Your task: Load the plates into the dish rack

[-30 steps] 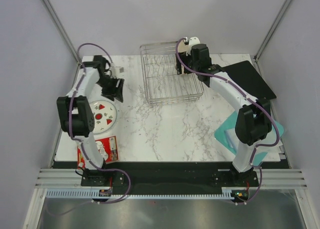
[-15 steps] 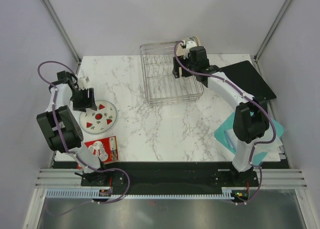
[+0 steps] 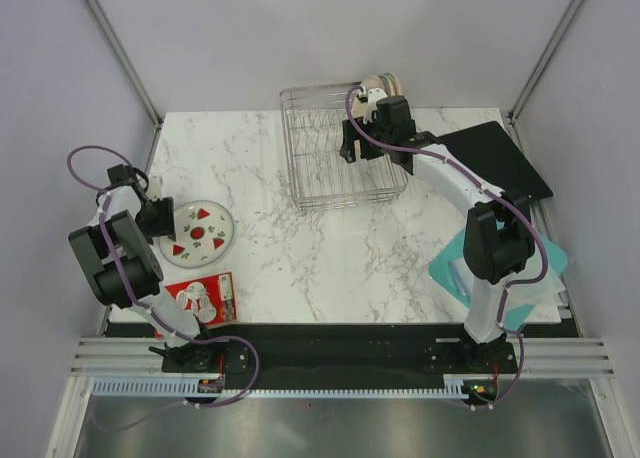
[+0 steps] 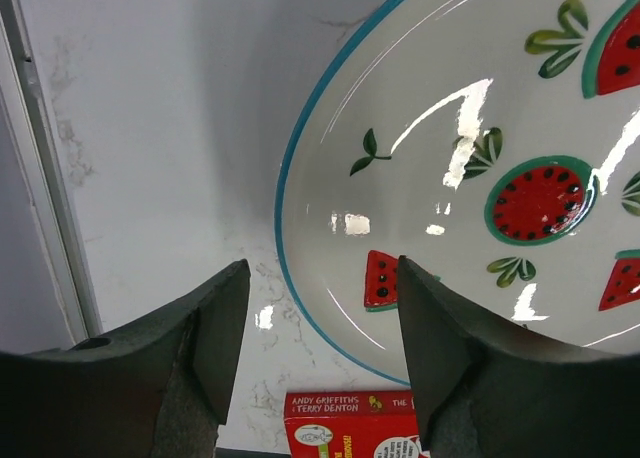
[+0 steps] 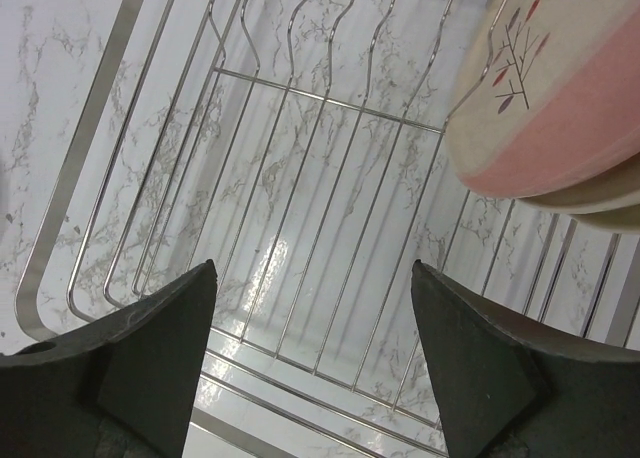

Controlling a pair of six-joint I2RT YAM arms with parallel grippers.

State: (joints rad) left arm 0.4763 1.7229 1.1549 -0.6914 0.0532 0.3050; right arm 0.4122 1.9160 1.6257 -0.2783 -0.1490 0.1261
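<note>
Left jaws partly apart, nothing between them, low over the left rim of the small fruit-print plate, which lies flat on the counter. One finger overlaps that rim; can't tell if it touches. Left arm is folded back tight along the counter's left edge, wrist pointing down, with the red printed book just nearside of the plate. Right jaws wide apart, empty, hanging above the floor of the dish rack. Right arm is stretched far forward and left across the rack's right side. Pink-half plate sits tilted at the rack's far right corner, more plate rims stacked behind it.
</note>
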